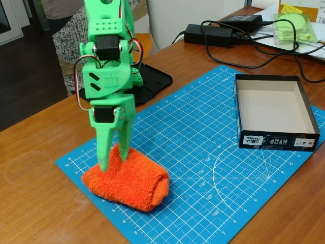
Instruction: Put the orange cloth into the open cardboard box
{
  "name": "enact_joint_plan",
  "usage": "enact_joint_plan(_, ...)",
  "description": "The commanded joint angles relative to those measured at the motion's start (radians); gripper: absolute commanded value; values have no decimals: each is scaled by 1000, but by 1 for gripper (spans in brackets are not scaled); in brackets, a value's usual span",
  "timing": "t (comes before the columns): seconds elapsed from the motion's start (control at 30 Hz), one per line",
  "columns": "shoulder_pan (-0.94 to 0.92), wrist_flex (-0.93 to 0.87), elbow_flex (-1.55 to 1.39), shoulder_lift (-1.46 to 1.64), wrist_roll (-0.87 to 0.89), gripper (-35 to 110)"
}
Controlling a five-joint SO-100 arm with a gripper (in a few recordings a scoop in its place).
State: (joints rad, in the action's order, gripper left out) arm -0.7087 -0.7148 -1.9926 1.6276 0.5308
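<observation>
Pincer (112, 156): green, pointing down, fingers a little apart, tips pressed into the left end of the orange cloth (128, 182), straddling a small ridge of the pile; not yet clamped firmly, as far as visible.

Orange cloth: lying as a thick rolled bundle on the blue cutting mat (203, 168), near the mat's front-left corner, toward the front-left of the counter (30, 203). Open cardboard box (274, 112): resting on the mat's right side, toward the right edge of the counter, well apart from the cloth, nothing inside.

Risks, as judgement:
- Grip taken at 1 end only, so the far end may hang, unroll, or slip out when lifted.
- Only fluffy pile caught instead of the body; likely drop on the way.
- Hanging end may catch the near black wall and push the light box, or stay draped over the rim.

Count: 1 pincer, 1 orange cloth, 1 box, 1 mat, 2 black power adapters (210, 34) with cables at the back edge.
</observation>
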Motion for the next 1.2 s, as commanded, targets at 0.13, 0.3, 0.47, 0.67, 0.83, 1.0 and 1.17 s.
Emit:
enact_joint_plan(0.13, 29, -35, 201, -233, -41, 36)
enact_joint_plan(0.3, -14, -359, 635, -637, -81, 37)
enact_joint_plan(0.47, -43, -788, 1266, -1034, -112, 34)
enact_joint_plan(0.67, -69, -940, 1629, -1227, -130, 4)
enact_joint_plan(0.83, -94, -940, 1681, -1247, -118, 0)
enact_joint_plan(1.0, -94, -942, 1652, -1181, -146, 0)
enact_joint_plan(1.17, -89, -942, 1577, -1003, -179, 0)
